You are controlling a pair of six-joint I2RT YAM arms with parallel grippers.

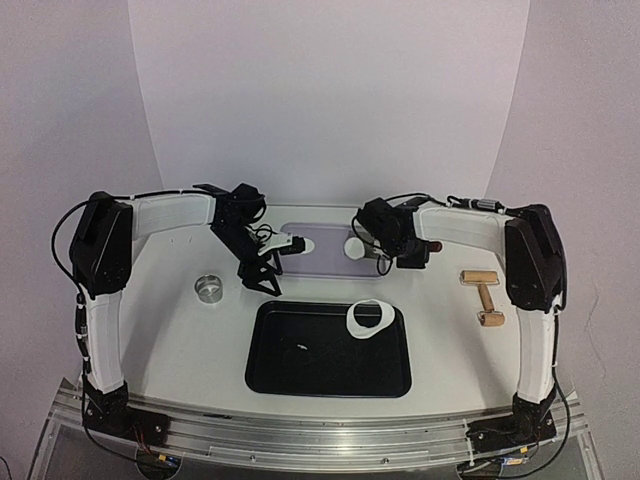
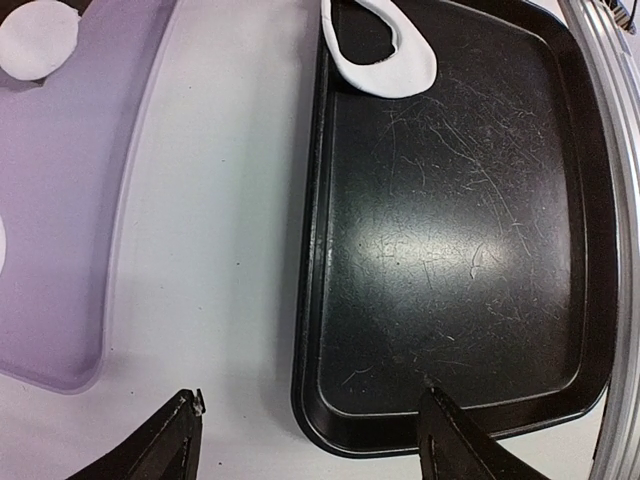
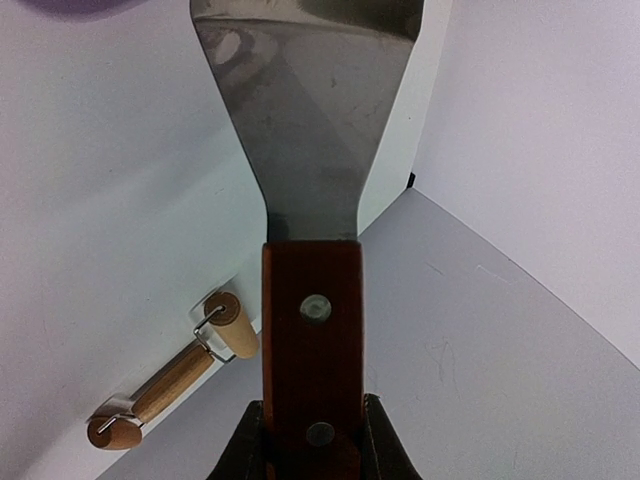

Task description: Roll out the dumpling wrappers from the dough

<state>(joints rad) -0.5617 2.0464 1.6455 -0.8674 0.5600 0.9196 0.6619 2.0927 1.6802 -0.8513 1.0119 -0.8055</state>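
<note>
**Left fingers**: two dark, tapered, matte prongs, spread wide and holding nothing. They hang over the smooth white table, beside the far left corner of the black rectangular metal tray.

**Tray:** glossy, with rounded corners and a raised rim. Its floor is heavily marked with fine scratches. A soft white dough ring with a large oval hole lies draped across one end of it.

**Right fingers**: closed narrowly on the reddish-brown wooden handle of a steel spatula. The handle is flat-sided and carries two round metal rivets. The blade is polished and widens from a narrow neck.

**Dumpling wrappers:** one thin, flat, white round dough disc rests on the translucent pale purple rolling mat, beyond the tray. A sliver of a second white disc shows at the frame edge on the same mat.

**Other items:**
- A short, shiny steel cutter ring stands on the table to the left of the tray.
- A light wooden pastry roller, with a wire-mounted barrel at each end, lies on the right.
</note>
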